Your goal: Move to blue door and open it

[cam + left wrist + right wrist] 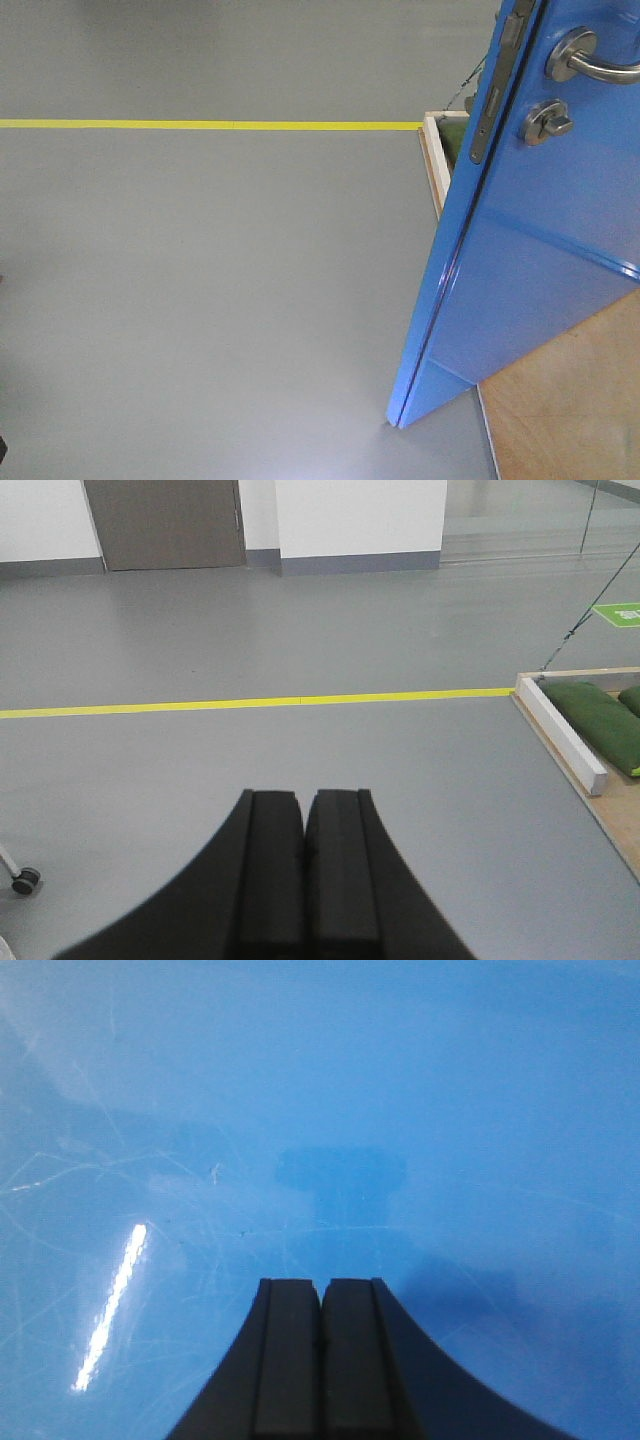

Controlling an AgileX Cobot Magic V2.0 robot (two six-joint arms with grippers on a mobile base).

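The blue door (530, 250) fills the right of the front view, swung ajar so its dark latch edge (495, 110) faces me. Its silver lever handle (590, 58) sits at the top right, with the round silver lock (545, 122) just below. In the right wrist view the glossy blue door (320, 1110) covers the whole frame. My right gripper (321, 1285) is shut, empty, and points straight at the panel from close by. My left gripper (304, 798) is shut with nothing in it, hanging over bare grey floor away from the door.
A yellow floor line (200, 125) runs across the grey floor to a white wooden frame (560, 735) on a plywood base (565, 400) holding green bags (600, 720). A caster wheel (25, 880) sits low left. A grey wall door (165, 520) stands far off.
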